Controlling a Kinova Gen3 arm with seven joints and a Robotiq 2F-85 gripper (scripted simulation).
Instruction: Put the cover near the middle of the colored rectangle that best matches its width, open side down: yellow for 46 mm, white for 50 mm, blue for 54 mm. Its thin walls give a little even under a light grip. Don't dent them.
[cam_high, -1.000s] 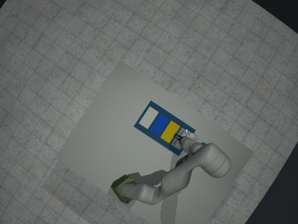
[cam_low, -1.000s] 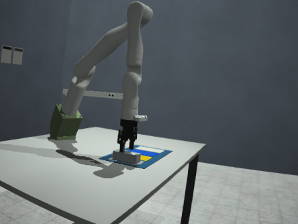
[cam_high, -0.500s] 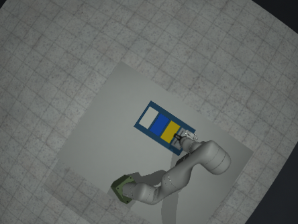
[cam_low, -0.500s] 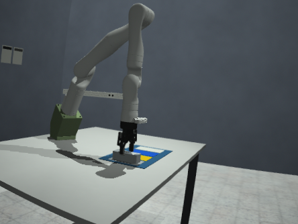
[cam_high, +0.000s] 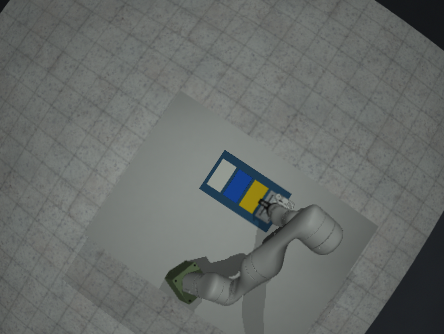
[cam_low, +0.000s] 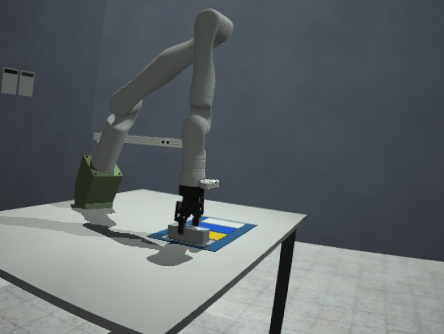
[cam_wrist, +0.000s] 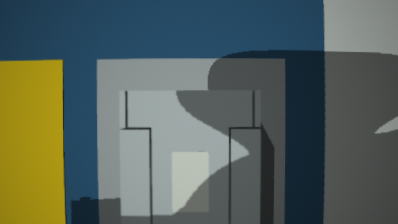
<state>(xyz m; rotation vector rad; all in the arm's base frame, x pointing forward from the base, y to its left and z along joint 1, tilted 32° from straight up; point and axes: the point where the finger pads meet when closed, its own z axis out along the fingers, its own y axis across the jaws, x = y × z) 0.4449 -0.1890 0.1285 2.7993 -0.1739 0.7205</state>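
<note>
The cover (cam_wrist: 190, 75) (cam_low: 189, 234) (cam_high: 260, 213) is a pale grey box. It rests on the dark blue mat (cam_high: 206, 189) (cam_low: 235, 235) (cam_wrist: 200, 30), at the end beside the yellow rectangle (cam_high: 253, 195) (cam_low: 218, 235) (cam_wrist: 30, 140). The blue rectangle (cam_high: 237, 186) (cam_low: 220, 229) and then the white rectangle (cam_high: 220, 175) (cam_low: 220, 221) follow along the mat. My gripper (cam_wrist: 190, 129) (cam_low: 189, 223) (cam_high: 263, 202) is open and points straight down right over the cover. One finger stands at each side of the cover's top, and nothing is gripped. The arm hides most of the cover in the overhead view.
The mat lies on a grey table (cam_high: 150, 200) (cam_low: 100, 260), close to its far right edge. The arm's green base (cam_high: 182, 282) (cam_low: 97, 187) stands at the middle of a table edge. The arm's shadow falls across the cover and the mat.
</note>
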